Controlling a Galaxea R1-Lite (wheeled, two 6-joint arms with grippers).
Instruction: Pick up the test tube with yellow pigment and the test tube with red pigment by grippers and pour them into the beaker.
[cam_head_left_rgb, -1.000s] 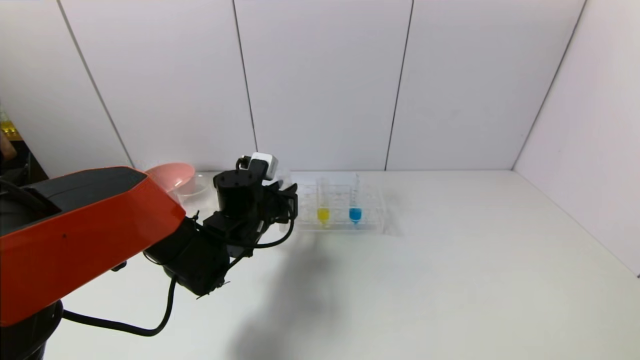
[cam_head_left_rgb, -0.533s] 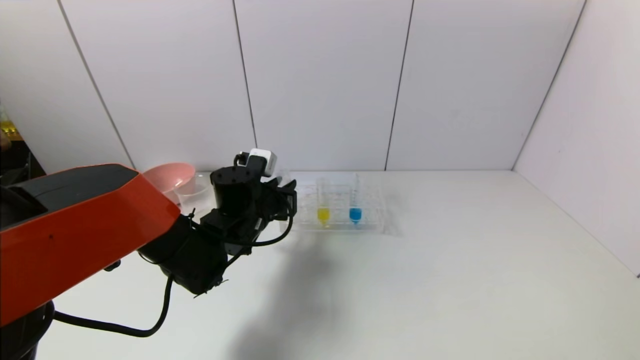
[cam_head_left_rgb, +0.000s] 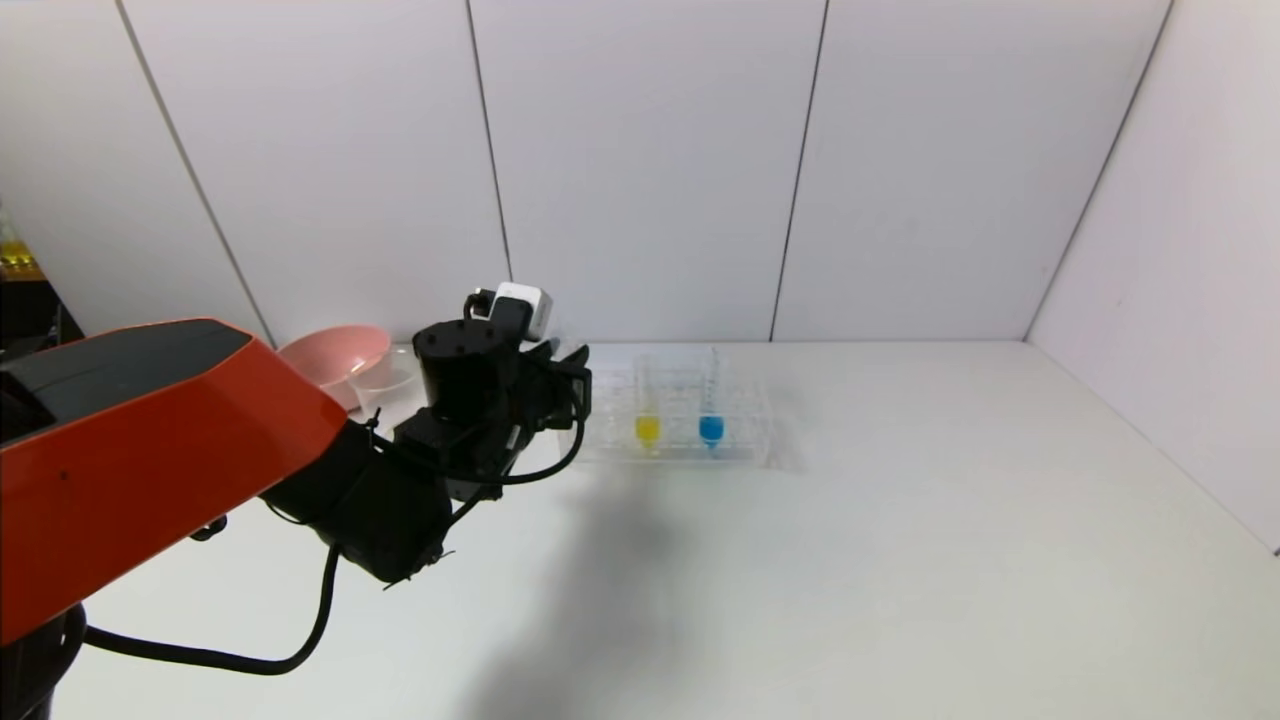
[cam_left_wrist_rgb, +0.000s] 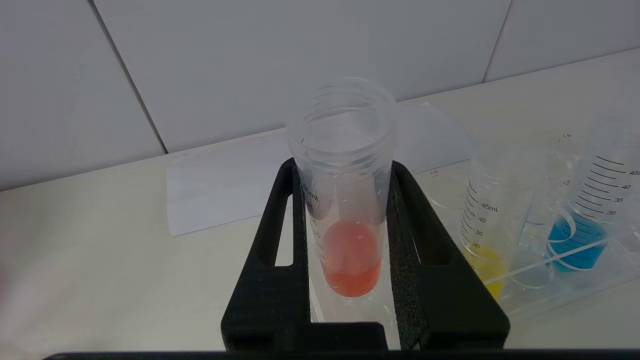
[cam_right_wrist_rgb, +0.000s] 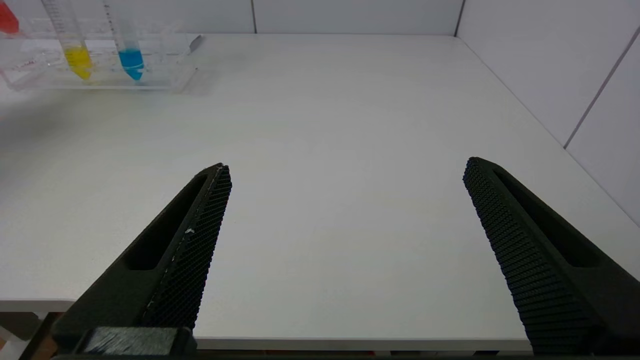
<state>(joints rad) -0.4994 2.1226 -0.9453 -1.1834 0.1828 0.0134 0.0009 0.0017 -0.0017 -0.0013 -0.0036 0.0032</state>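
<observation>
progress: red tube lifted clear of rack, nothing poured yet; yellow tube untouched, both pours left
counter (cam_head_left_rgb: 900, 560): flat, matte white, wide
rack (cam_head_left_rgb: 745, 445): clear plastic, boxy, landmark at counter's back
bowl (cam_head_left_rgb: 330, 355): pink, round, smooth, well left of rack
beaker (cam_head_left_rgb: 383, 383): clear, tapered, just beside bowl, left of rack
left gripper (cam_left_wrist_rgb: 345, 240): black, ribbed pads, pinching red tube, just left of rack
right gripper (cam_right_wrist_rgb: 345, 240): spread wide, idle, well apart from rack
red tube (cam_left_wrist_rgb: 347, 210): clear, graduated, upright
yellow tube (cam_head_left_rgb: 647, 412): standing in rack beside blue tube (cam_head_left_rgb: 710, 410)

Printed "45mL, 40, 35, 30" on clear yellow-filled graduated tube (cam_left_wrist_rgb: 487, 235); "45, 40, 35, 30, 20" on blue-filled tube (cam_left_wrist_rgb: 590, 220).
</observation>
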